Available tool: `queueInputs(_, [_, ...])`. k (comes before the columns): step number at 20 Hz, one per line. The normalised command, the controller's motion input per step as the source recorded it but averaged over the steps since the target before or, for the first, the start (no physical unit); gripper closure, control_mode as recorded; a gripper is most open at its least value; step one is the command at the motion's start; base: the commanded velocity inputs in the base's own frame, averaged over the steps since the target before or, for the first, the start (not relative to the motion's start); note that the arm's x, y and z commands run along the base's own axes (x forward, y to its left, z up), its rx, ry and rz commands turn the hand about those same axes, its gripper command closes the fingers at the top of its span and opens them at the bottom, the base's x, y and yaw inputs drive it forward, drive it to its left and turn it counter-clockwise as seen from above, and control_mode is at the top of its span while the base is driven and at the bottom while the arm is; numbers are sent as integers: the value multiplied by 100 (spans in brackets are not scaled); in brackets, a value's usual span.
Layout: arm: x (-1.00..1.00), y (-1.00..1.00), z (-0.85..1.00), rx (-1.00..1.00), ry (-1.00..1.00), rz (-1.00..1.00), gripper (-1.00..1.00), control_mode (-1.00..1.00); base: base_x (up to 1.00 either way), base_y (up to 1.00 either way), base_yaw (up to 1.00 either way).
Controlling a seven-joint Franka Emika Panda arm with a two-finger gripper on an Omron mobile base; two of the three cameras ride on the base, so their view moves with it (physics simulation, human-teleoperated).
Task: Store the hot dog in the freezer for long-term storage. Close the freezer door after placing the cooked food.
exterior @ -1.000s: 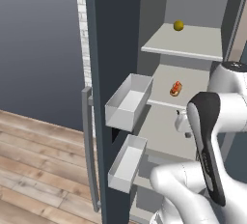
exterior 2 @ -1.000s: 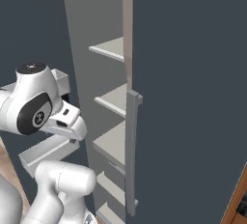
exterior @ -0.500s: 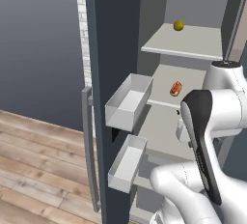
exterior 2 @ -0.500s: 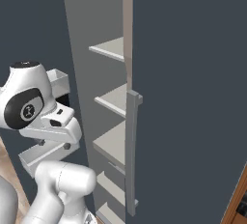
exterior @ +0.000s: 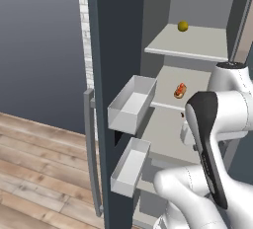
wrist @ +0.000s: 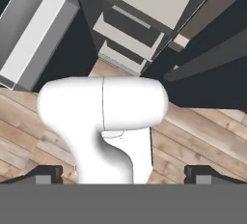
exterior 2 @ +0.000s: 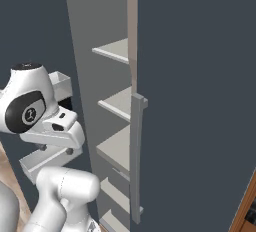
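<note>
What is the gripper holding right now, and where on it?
Nothing. In the hand view the gripper is open, its fingertips wide apart with no object between them. The hot dog lies on a freezer shelf.

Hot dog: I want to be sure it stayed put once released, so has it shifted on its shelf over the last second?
No. The hot dog lies at the same spot on the middle shelf, below the yellow ball.
</note>
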Motion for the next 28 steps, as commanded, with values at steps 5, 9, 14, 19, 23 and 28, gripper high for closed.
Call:
queueInputs(5, [-15,0,0,0,0,0,-100,100,-16,0,0])
queueInputs(9, [0,0,0,0,0,0,-100,100,-49,0,-3])
queueInputs(14, [0,0,0,0,0,0,-100,100,-56,4,-19])
queueInputs(19, [0,0,0,0,0,0,-100,100,-59,15,-37])
queueInputs(23, [0,0,0,0,0,0,-100,100,-59,34,-49])
queueInputs(28, [0,0,0,0,0,0,-100,100,-53,61,-46])
